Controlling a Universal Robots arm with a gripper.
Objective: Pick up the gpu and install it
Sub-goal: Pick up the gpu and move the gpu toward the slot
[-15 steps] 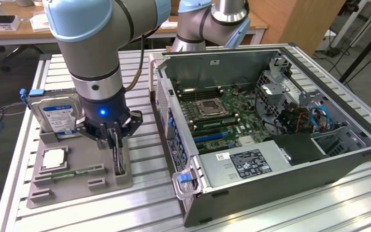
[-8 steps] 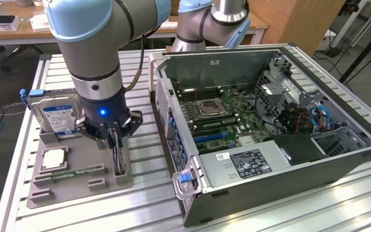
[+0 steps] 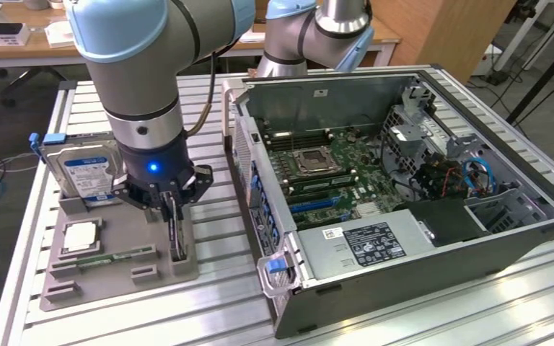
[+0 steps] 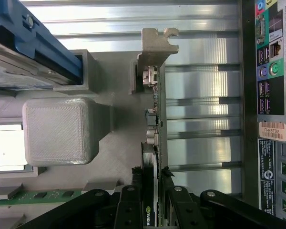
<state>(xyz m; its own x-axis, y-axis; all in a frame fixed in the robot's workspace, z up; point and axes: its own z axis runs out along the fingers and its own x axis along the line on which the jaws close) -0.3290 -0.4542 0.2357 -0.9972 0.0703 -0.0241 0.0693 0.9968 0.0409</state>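
Where the arm reaches down: the gripper (image 3: 172, 213) hangs over the tray's edge nearest the computer case. Its black metal fingers (image 4: 128, 205) are pinched shut on the thin, flat, dark greenish gpu (image 4: 153, 143), one finger on each face.
Gpu: it stands on its long edge in a slot of the tray, with its pale metal end bracket (image 4: 155, 47) at one end, clear of the fingers.
Tray: a grey moulded plastic tray (image 3: 113, 281) rests on the table. It also carries a narrow green memory stick (image 3: 113, 257), a square silver processor chip (image 3: 80, 236) and, upright at its far end, a silver hard drive (image 3: 86, 176) with a blue label and blue rails.
Table: a pale slatted aluminium table (image 3: 210, 310) lies under everything.
Computer case: an open black metal computer case (image 3: 508, 231) lies on its side just beside the tray, on the exterior view's right. Its green motherboard (image 3: 340, 180) is exposed.
Background: a second grey-and-blue arm (image 3: 301, 36) stands behind the case, with a wooden desk (image 3: 27, 52) beyond.
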